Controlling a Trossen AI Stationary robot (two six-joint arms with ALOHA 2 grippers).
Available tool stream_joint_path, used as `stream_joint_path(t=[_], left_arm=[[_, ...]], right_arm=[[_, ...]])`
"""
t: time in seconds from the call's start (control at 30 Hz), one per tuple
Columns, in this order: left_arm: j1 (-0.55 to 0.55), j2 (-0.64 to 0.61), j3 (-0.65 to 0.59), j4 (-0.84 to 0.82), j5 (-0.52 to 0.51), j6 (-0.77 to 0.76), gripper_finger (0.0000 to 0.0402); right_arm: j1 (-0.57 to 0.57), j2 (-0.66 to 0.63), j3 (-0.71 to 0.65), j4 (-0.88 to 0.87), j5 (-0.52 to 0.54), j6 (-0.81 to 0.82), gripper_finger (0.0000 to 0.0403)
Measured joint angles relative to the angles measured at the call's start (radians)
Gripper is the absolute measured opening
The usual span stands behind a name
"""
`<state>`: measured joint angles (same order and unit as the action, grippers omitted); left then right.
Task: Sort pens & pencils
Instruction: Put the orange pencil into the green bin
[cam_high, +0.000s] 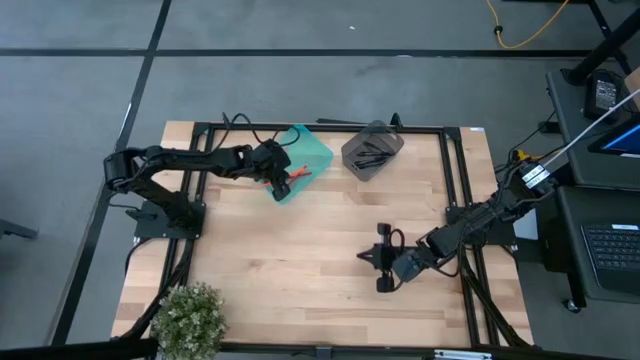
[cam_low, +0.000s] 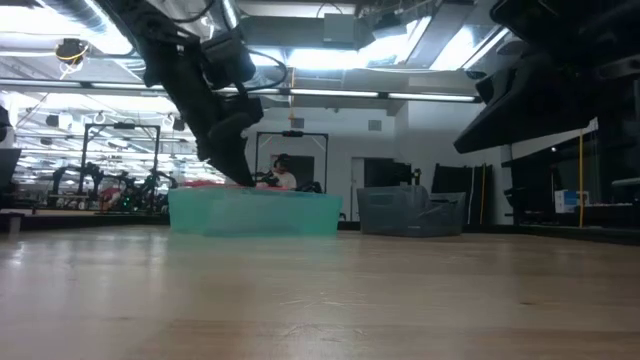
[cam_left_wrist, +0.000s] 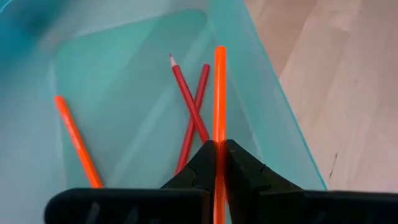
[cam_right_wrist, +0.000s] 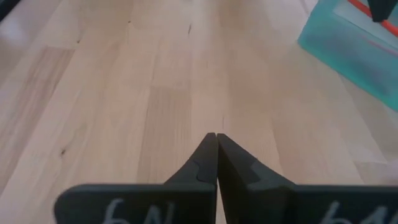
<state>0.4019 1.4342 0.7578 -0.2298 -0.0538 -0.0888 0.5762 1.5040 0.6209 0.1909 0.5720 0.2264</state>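
Holding an orange pencil (cam_left_wrist: 219, 93) pinched between its closed fingers, the left gripper (cam_left_wrist: 217, 163) hangs over the teal bin (cam_high: 315, 148) at the far left of the table (cam_high: 300, 260). Three more pencils lie on the bin's floor: one orange (cam_left_wrist: 74, 140) off to one side, and two red ones (cam_left_wrist: 189, 112) crossed over each other right under the held pencil.

Judging from the left wrist view, the held pencil runs close to the bin's side wall. If it is let go while it leans on that wall, it could tip over the rim and roll out onto the wood. It could also land across the crossed red pair and prop itself up against the wall. A release from high up would make a bounce more likely.

The right gripper (cam_right_wrist: 216, 152) waits over bare wood at the near right of the table, its fingers pressed together with nothing between them.

The grey bin (cam_high: 372, 152), just right of the teal one, holds dark pens (cam_high: 374, 155), but from above they overlap and can only be roughly counted. In the low view the teal bin's wall hides the pencils. The lower end of the held pencil is cut off behind the fingers. The fingers grip the pencil several centimetres above the bin floor.
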Motion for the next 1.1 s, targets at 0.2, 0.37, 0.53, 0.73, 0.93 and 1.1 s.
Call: stream_joint_path(t=[0.2,0.37,0.53,0.73,0.93,1.1], left_arm=[[0.018,0.0,0.0,0.005,0.05,0.021,0.0014],[0.049,0.0,0.0,0.011,0.05,0.045,0.0014],[0.074,0.001,0.0,0.063,0.053,0.057,0.0014],[0.084,0.011,0.057,0.058,0.074,0.073,0.0014],[0.084,0.063,0.094,0.046,0.084,0.075,0.0014],[0.085,0.134,0.116,0.039,0.085,0.1,0.0014]], right_arm=[[-0.016,0.0,0.0,-0.001,-0.01,-0.003,0.0004],[-0.024,0.0,0.0,-0.001,-0.027,-0.004,0.0004],[-0.024,0.0,0.0,-0.002,-0.026,-0.022,0.0004],[-0.038,0.0,0.0,-0.002,-0.027,-0.026,0.0004],[-0.056,0.0,0.0,-0.003,-0.051,-0.026,0.0004],[-0.056,0.0,0.0,-0.003,-0.053,-0.026,0.0004]])
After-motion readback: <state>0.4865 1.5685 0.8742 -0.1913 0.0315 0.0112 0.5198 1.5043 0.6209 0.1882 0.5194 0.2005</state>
